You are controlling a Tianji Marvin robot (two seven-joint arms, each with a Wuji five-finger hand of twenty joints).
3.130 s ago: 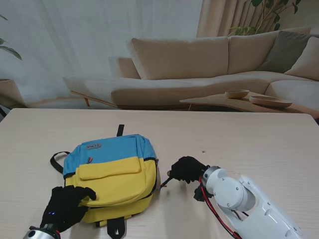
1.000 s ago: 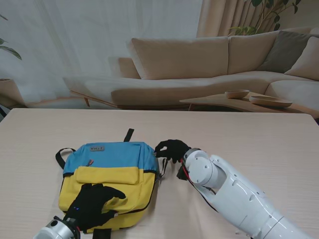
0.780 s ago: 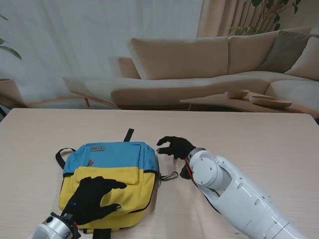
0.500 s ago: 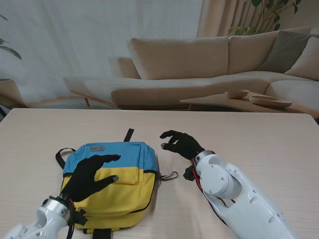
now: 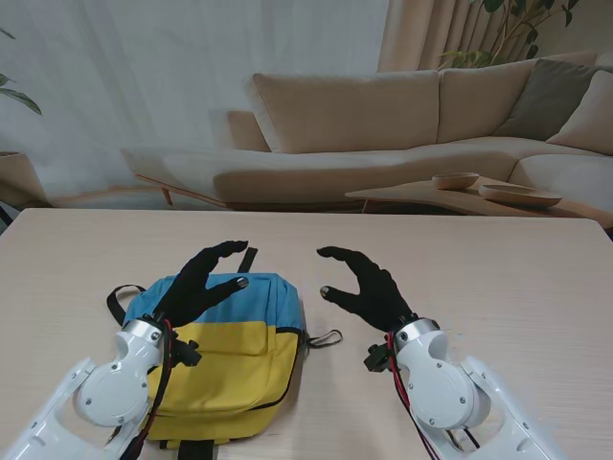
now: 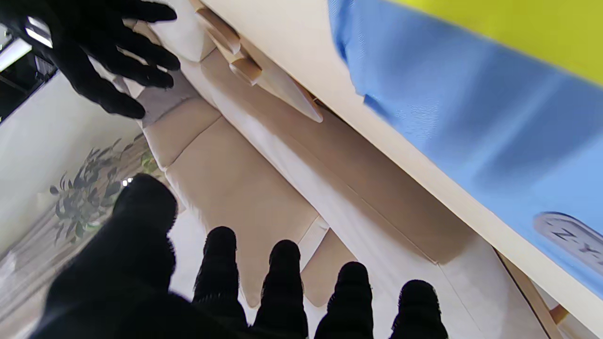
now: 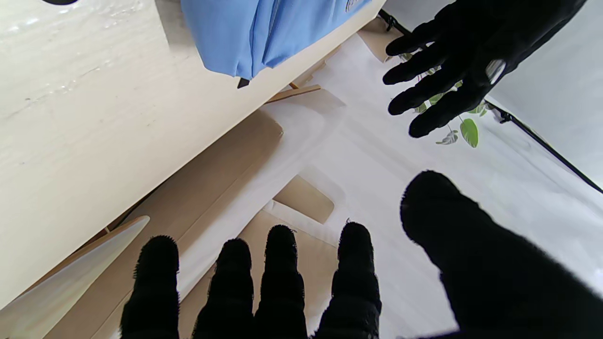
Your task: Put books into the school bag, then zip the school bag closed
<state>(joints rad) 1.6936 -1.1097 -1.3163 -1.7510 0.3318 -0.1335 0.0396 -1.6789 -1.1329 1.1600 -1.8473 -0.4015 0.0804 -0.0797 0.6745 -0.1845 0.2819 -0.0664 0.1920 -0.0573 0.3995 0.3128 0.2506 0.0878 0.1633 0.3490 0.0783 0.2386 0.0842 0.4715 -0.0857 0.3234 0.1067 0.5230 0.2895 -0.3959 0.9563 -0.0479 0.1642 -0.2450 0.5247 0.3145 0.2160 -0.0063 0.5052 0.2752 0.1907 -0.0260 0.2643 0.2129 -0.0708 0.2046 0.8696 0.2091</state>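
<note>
Both hands have lifted off since a second ago: the left hand [image 5: 199,286] has come up from the yellow pocket, and the right hand [image 5: 369,285] has risen and drawn a little nearer to me. From the stand's view, both now hover with fingers spread wide, holding nothing, palms turned toward each other. The left hand hangs over the blue top of the school bag [image 5: 230,359]; the right hangs over bare table [image 5: 498,278], just right of the bag. The bag lies flat on the left half of the table, its long axis running from me outward, blue end with the handle loop [image 5: 247,259] pointing away, yellow end toward me.

At the left wrist, the fingers [image 6: 282,282] stand apart, the blue panel of the bag [image 6: 452,122] lies close by, and the other hand [image 6: 99,52] shows open.

At the right wrist, the fingers [image 7: 282,278] are splayed, the bag's blue corner [image 7: 254,33] rests on the table, and the opposite hand [image 7: 466,52] is open too.
</note>
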